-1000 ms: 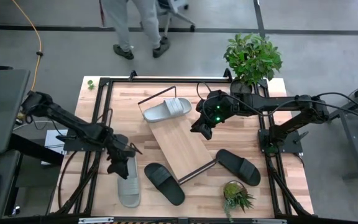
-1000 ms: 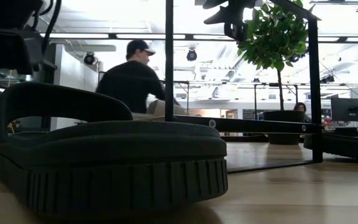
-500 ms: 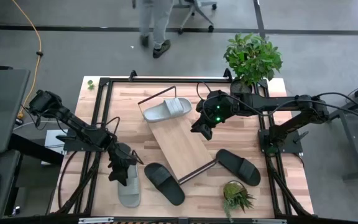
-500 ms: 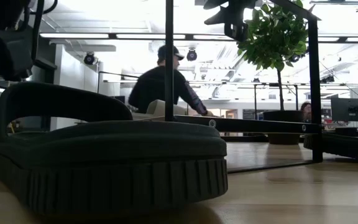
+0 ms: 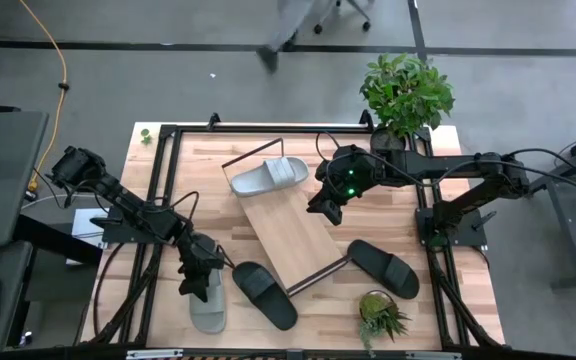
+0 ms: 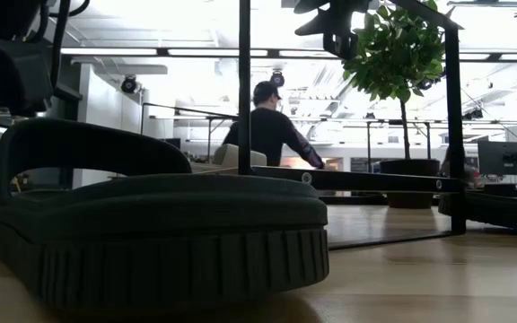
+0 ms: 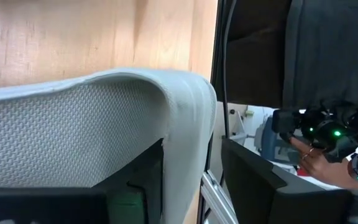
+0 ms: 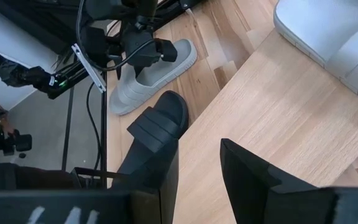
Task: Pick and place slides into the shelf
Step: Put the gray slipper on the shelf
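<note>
1. Grey slide sits at the table's front-left. I've dropped the left gripper from beside its strap onto it, fingers straddling the strap, not yet clamped.
2. Shelf holds one grey slide.
3. Right gripper unmoved over the shelf, fingers parted, empty.

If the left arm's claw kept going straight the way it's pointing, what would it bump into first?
The left claw points down at the light grey slide near the table's front edge. In the left wrist view its strap fills the space ahead of the fingers, so that slide comes first; contact may already exist.
</note>
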Controlling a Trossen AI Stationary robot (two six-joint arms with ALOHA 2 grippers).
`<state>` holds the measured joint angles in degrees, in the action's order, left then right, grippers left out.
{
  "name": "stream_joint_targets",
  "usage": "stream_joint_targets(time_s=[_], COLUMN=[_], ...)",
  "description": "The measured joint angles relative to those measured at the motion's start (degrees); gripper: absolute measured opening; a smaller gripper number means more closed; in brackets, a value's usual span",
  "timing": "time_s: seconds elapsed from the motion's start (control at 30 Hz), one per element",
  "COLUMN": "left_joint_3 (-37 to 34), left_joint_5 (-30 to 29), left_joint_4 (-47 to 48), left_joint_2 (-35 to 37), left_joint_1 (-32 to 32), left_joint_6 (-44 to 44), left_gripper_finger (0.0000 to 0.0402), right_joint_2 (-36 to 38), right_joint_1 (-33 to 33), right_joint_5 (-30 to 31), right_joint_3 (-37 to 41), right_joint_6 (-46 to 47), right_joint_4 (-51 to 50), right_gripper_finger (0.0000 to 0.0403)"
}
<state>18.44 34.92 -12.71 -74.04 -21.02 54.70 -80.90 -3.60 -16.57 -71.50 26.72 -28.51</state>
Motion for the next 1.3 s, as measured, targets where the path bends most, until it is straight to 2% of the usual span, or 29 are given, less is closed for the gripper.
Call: stream_joint_targets(time_s=[0.43,0.63,0.8,0.97,1.13,1.3], left_joint_3=[-0.02,-0.02,-0.02,-0.02,-0.02,-0.07], left_joint_5=[1.56,2.15,2.41,1.87,1.55,2.87], left_joint_4=[-0.02,-0.05,-0.48,-1.01,-1.03,-1.47], left_joint_2=[0.0,0.0,0.0,0.0,0.02,1.93], left_joint_1=[0.0,0.0,0.0,0.02,0.05,0.71], left_joint_6=[1.57,4.37,7.73,10.3,11.37,12.25], left_gripper_finger=[0.0009,0.0023,0.0006,0.0017,0.0005,0.0012], right_joint_2=[0.0,0.0,0.0,0.0,0.0,0.0], right_joint_1=[0.0,0.0,0.0,0.0,0.0,0.0], right_joint_5=[-0.06,0.13,0.27,0.54,0.53,0.16], right_joint_3=[0.0,0.0,0.0,0.0,0.0,0.0], right_joint_6=[-0.22,-0.22,-0.22,-0.22,-0.22,-0.31], right_joint_4=[0.0,0.0,0.0,0.02,0.02,0.04], right_gripper_finger=[0.011,0.011,0.011,0.011,0.011,0.011])
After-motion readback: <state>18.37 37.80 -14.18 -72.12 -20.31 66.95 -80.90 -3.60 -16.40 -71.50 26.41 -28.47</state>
